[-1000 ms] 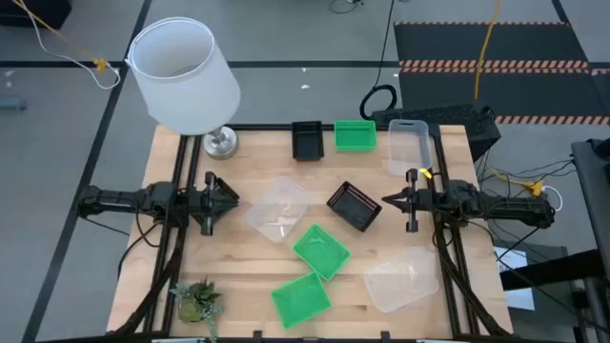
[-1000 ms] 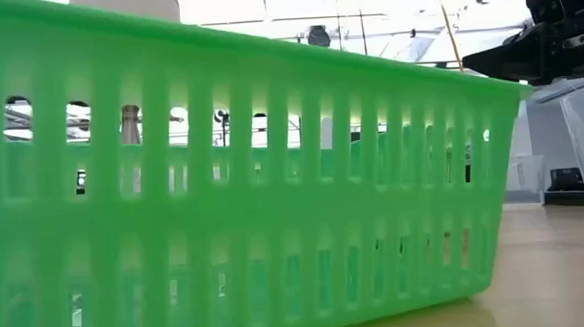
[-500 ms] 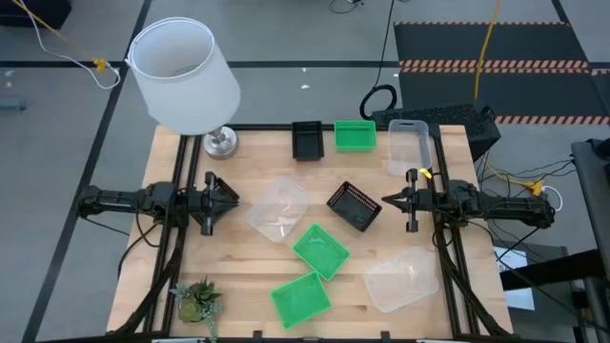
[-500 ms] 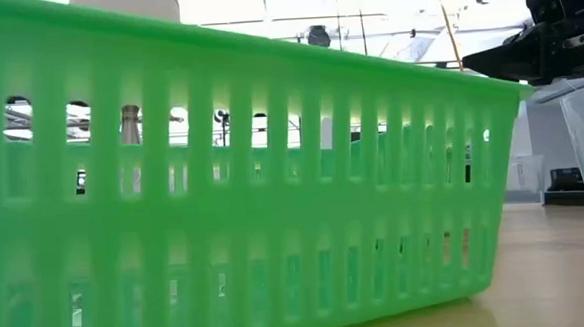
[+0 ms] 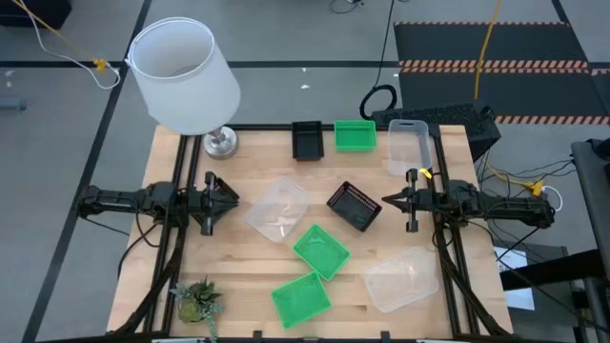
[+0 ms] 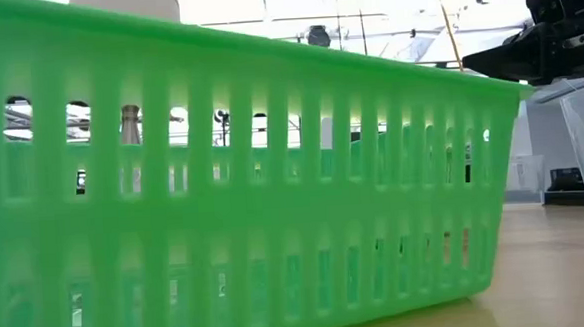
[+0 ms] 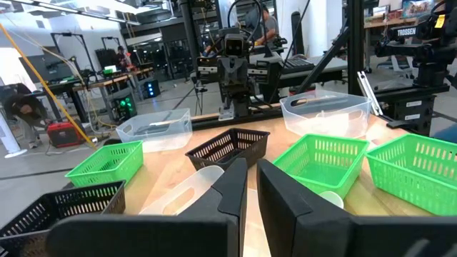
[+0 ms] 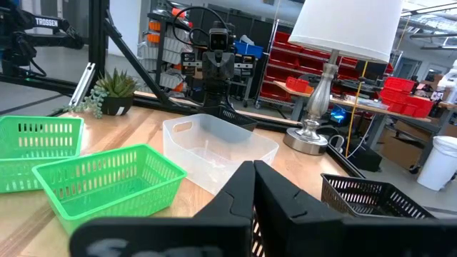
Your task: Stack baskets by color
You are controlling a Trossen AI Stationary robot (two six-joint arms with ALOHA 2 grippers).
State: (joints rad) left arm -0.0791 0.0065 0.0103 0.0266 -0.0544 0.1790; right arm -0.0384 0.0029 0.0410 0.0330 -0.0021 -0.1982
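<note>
Several baskets rest on their bases on the wooden table. A black one [image 5: 307, 140], a green one [image 5: 355, 136] and a clear one [image 5: 408, 148] stand along the far edge. A clear one [image 5: 278, 210], a black one [image 5: 355, 205] and a green one [image 5: 320, 250] sit in the middle. Another green one [image 5: 300, 297] and a clear one [image 5: 400, 278] sit near the front. My left gripper [image 5: 233, 197] hovers level at mid-left, its fingers [image 7: 239, 189] almost together, holding nothing. My right gripper [image 5: 386, 201] hovers level at mid-right, shut and empty [image 8: 253, 178].
A big white lamp [image 5: 184, 74] stands at the far left corner. A small potted plant [image 5: 197, 300] stands at the near left corner. The near green basket [image 6: 233, 187] fills most of the low view. Bare wood lies between the left gripper and the plant.
</note>
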